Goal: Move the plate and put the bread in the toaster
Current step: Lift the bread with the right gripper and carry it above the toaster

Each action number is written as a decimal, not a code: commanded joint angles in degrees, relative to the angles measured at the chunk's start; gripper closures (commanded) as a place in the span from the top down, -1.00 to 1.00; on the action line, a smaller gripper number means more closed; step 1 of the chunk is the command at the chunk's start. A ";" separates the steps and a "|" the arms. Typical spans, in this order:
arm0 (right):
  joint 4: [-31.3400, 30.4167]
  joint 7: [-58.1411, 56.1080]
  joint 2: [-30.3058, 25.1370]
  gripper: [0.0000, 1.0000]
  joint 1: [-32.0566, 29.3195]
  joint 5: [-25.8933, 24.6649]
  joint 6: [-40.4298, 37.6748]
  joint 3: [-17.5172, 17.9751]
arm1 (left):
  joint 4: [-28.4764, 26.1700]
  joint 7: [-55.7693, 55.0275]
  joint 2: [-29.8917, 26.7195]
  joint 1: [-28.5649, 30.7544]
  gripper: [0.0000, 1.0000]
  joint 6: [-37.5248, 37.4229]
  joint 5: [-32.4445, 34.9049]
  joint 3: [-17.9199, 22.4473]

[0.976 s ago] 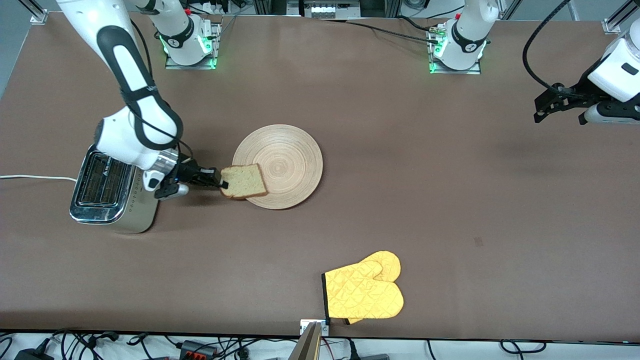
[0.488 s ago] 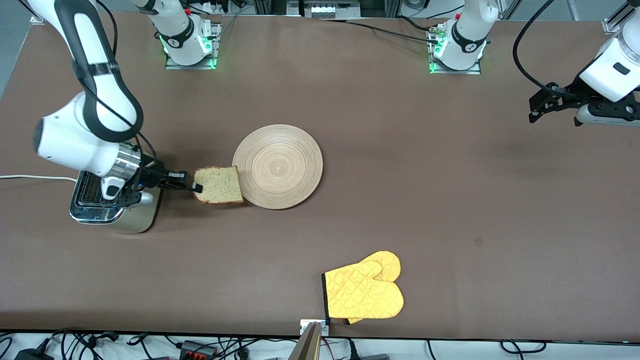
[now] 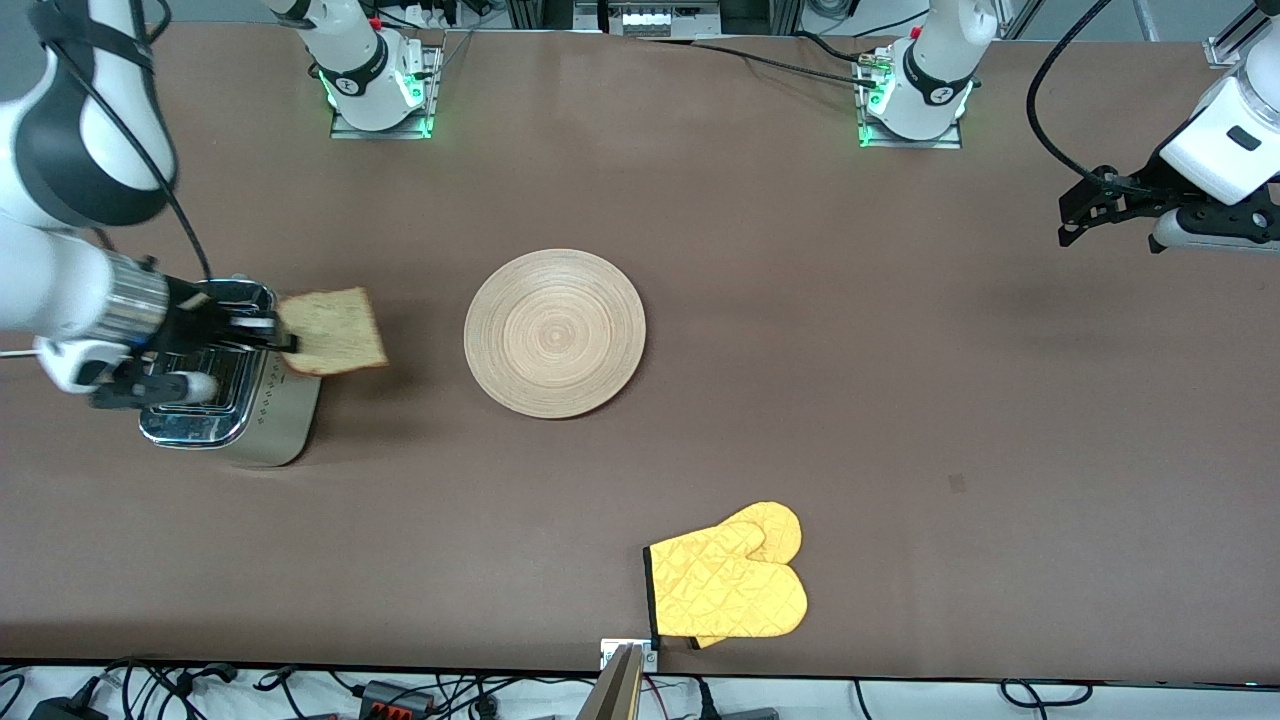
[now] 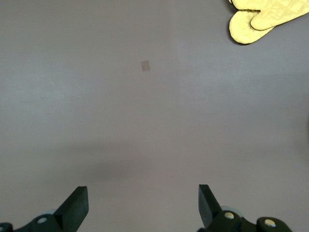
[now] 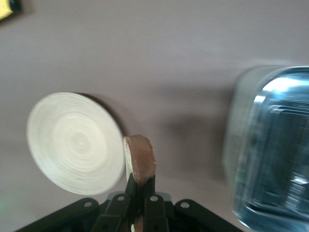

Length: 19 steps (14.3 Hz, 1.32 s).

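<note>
My right gripper is shut on the edge of the bread slice and holds it in the air, well above the top of the toaster and just beside it, toward the plate. In the right wrist view the bread stands edge-on between the fingers, with the toaster to one side and the plate to the other. The round wooden plate lies bare at the table's middle. My left gripper is open and empty, held high near the left arm's end of the table.
A yellow oven mitt lies near the table's front edge; its tip shows in the left wrist view. The toaster's white cord runs off the right arm's end of the table.
My right gripper has carried the bread off the plate and toward the toaster, rising as it went. The left arm shifted slightly, then held still.
</note>
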 commanded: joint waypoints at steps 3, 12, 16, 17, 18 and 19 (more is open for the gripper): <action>12.62 0.26 3.58 -1.00 -2.70 -6.66 -12.92 0.29 | 4.45 0.71 2.22 0.06 1.00 -1.39 -0.14 0.13; 15.11 -2.64 7.36 -1.00 -2.08 -26.54 -10.84 0.56 | 7.01 0.62 4.51 -0.12 1.00 -1.74 -0.14 0.13; 15.20 -2.73 8.51 -1.00 -2.17 -28.31 -8.29 0.74 | 7.01 0.53 4.60 -0.30 1.00 -1.74 0.12 -0.04; 15.11 -2.64 8.68 -1.00 -2.17 -28.58 -7.85 0.73 | 7.01 0.62 4.60 -0.30 1.00 -1.66 0.90 -0.04; 15.11 -2.64 9.21 -1.00 -2.26 -28.58 -6.80 0.56 | 7.01 0.53 4.60 -0.38 1.00 -1.74 1.69 -0.13; 15.11 -2.64 9.74 -1.00 -2.34 -28.50 -6.01 0.56 | 7.01 0.53 4.60 -0.64 1.00 -1.74 2.14 -0.22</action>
